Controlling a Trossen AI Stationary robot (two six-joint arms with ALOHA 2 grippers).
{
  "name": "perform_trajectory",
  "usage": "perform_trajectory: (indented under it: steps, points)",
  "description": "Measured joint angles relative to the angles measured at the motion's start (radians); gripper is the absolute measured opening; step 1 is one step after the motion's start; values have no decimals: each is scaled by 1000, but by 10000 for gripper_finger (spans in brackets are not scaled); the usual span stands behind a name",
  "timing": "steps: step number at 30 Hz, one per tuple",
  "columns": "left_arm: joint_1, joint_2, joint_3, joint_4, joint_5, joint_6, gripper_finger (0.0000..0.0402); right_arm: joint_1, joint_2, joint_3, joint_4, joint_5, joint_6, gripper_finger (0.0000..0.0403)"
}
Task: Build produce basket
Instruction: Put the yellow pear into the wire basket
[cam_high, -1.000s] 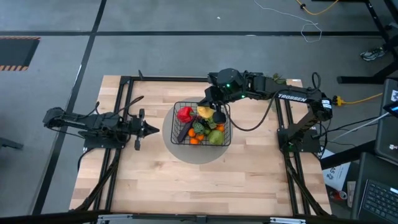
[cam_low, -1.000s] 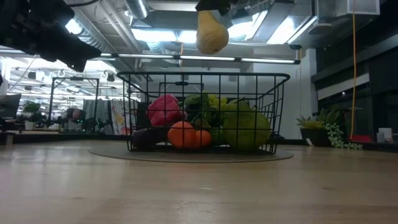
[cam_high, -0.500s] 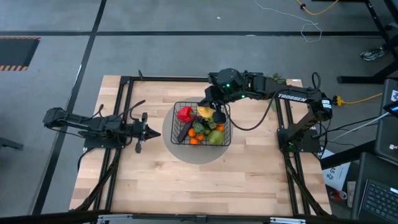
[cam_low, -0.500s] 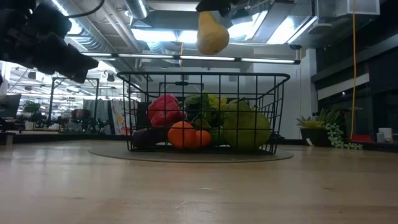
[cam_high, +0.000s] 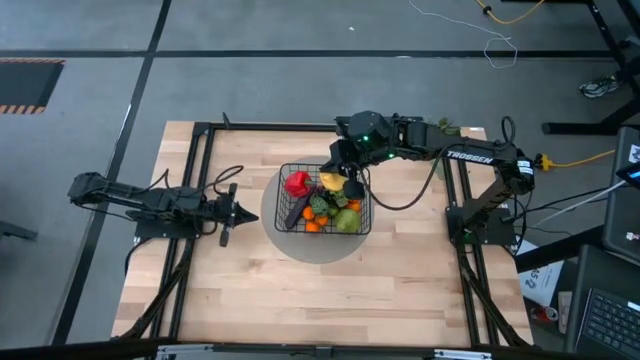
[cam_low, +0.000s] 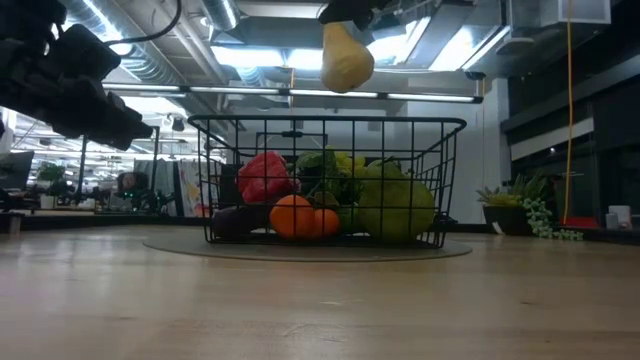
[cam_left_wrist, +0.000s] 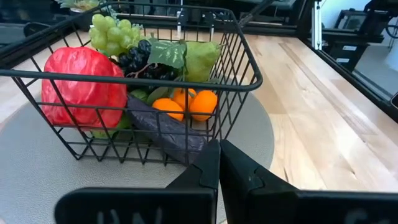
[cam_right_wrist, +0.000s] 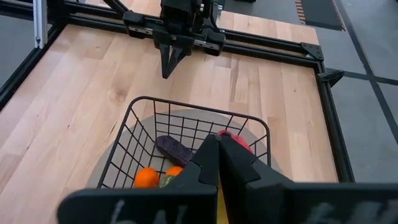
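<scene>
Pear (cam_low: 347, 58) nudged sideways, right pincer (cam_high: 345, 177) clamping it above basket (cam_low: 325, 125)

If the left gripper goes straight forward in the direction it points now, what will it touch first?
Probably the near wire wall of the basket. The left gripper, fingers shut, aims at its lower part, with the eggplant just behind the wires. Depth is unclear.

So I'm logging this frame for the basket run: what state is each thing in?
Basket: upright on the round mat, part filled.
Pear: held in the air above the basket.
Right gripper: shut on the pear, over the basket's far side.
Left gripper: shut, empty, left of the basket.
Pepper, oranges, grapes, eggplant: lying in the basket.
</scene>
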Motion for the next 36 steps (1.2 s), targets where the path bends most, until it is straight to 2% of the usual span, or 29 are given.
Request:
perform_trajectory:
  steps: [10,17,27,32,36]
  points:
    - [0,0,0,0,0,-1,0,5,53,0,-6,-6,6,1]
    - [0,0,0,0,0,-1,0,39,77,0,38,-156,1,1]
    - [0,0,0,0,0,-1,0,77,77,0,60,-150,8,2]
    - [0,0,0,0,0,-1,0,77,78,0,104,-149,6,17]
    - [0,0,0,0,0,-1,0,77,78,0,160,-149,-2,52]
